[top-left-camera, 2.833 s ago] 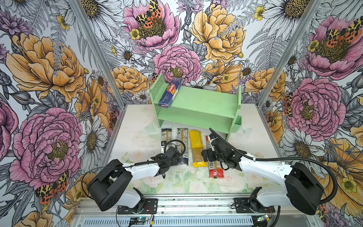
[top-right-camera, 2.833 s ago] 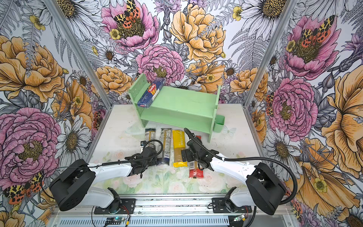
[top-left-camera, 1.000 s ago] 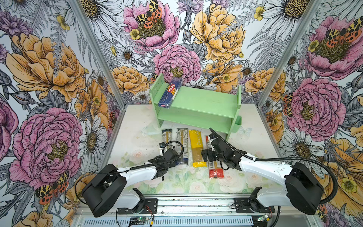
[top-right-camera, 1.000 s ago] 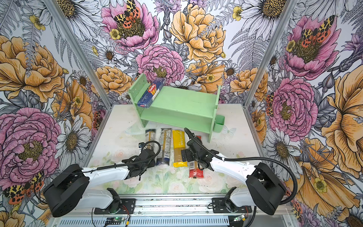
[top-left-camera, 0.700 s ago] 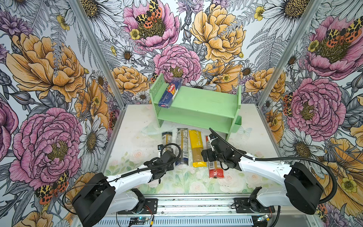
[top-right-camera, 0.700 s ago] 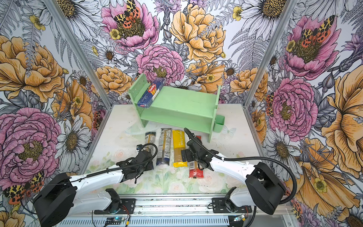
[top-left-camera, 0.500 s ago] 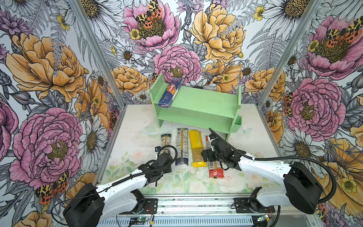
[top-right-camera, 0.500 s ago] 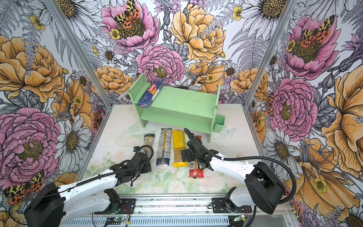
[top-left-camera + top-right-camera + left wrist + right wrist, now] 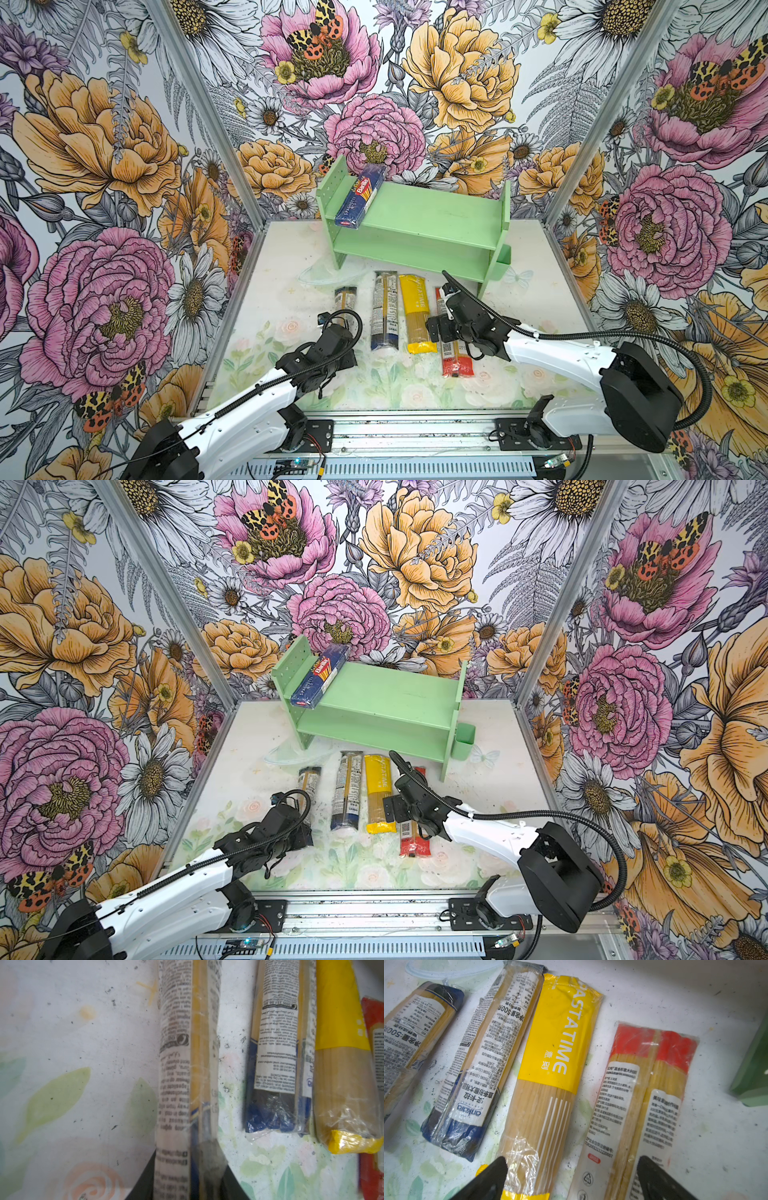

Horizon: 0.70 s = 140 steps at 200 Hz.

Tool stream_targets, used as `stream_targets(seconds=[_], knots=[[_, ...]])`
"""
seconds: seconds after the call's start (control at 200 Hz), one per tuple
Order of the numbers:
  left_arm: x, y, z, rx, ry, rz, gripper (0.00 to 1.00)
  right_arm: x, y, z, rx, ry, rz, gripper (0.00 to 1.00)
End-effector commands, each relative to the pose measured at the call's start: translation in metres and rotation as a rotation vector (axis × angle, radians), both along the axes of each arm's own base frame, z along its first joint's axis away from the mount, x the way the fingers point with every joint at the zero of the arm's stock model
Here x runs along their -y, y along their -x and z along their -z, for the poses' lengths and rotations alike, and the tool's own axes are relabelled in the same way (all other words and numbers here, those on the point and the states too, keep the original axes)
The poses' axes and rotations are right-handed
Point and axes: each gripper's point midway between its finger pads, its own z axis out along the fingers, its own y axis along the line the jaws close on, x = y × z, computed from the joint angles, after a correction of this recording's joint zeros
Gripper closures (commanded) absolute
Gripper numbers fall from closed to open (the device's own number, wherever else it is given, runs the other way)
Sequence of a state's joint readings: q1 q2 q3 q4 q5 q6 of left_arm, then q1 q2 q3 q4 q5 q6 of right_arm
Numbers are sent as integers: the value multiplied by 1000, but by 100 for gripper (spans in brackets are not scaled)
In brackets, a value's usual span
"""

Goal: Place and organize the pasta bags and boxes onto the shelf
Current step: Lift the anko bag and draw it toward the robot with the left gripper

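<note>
Gripping: left gripper pinches near end of leftmost navy-ended bag, jaws narrow | right gripper hovers, jaws wide, above yellow bag and red-ended bag | second navy-ended bag lies between leftmost and yellow | Barilla box rests on shelf top tier, far left.

Shelf top tier free right of Barilla box; lower tier open. Row of bags crowds table before shelf, gaps narrow; table sides bare.
</note>
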<state>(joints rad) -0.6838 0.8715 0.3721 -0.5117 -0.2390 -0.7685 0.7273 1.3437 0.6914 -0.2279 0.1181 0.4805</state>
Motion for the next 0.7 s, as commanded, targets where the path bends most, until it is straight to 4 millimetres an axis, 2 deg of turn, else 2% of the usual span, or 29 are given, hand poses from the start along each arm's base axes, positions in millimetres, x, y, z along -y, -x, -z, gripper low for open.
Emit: stream_targets(seconds=[0.0,0.385,0.621,0.696], knots=[[16,-17,-31,85,58,42,100,-4,-5,-7,18,-20,5,1],[20,-20,-47,100,58,54,100,-6,-6,-4,9,-11,-1,1],[16,-19,-60,112,52,46,100,-8,-8,-1,0,-5,-3,1],[9,-19,-65,106,20,27,100,-9,-9,0,-3,-5,-5,0]])
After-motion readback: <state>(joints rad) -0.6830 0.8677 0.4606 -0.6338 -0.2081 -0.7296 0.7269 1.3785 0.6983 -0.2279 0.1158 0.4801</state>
